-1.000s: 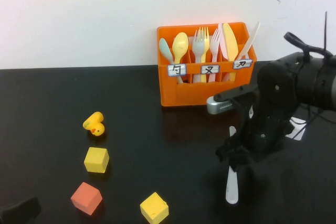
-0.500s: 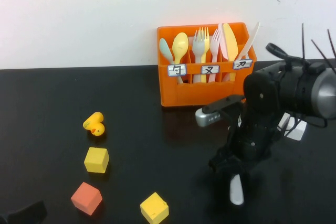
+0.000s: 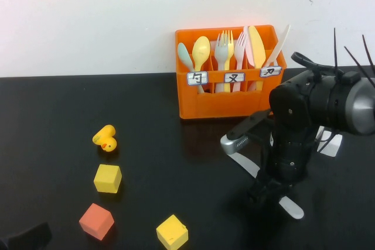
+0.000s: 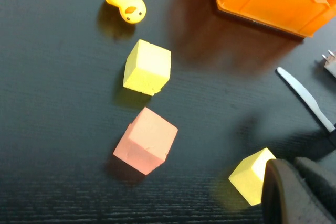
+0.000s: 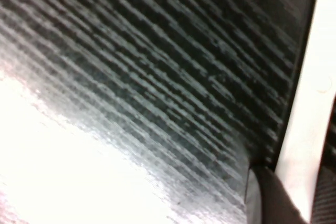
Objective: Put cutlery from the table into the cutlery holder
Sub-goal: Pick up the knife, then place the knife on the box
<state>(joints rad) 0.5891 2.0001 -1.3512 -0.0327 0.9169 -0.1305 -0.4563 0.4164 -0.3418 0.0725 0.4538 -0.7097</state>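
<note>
1. One pale grey plastic knife [image 3: 265, 181] lies flat on the matte black tabletop [image 3: 53, 103], in the near right part, in front of the small orange plastic crate with three compartments [image 3: 229, 73].
2. Its long axis runs diagonally: one end points to the far left, toward the crate, and the rounded end [image 3: 292, 208] points to the near right.
3. The right gripper [image 3: 266, 190] is low over the middle of this knife, just at the table surface. The arm covers the jaws in the high view, but they already grasp the knife. In the right wrist view a pale strip [image 5: 310, 98], probably the knife, runs beside one dark finger [image 5: 268, 198].
4. The left gripper [image 4: 299, 192] is clenched with nothing in it, high at the near left edge, well apart from the knife.
5. The right arm is clearly the nearer one. I judge the jaws have closed across the narrow width of the knife, not along its length.
</note>
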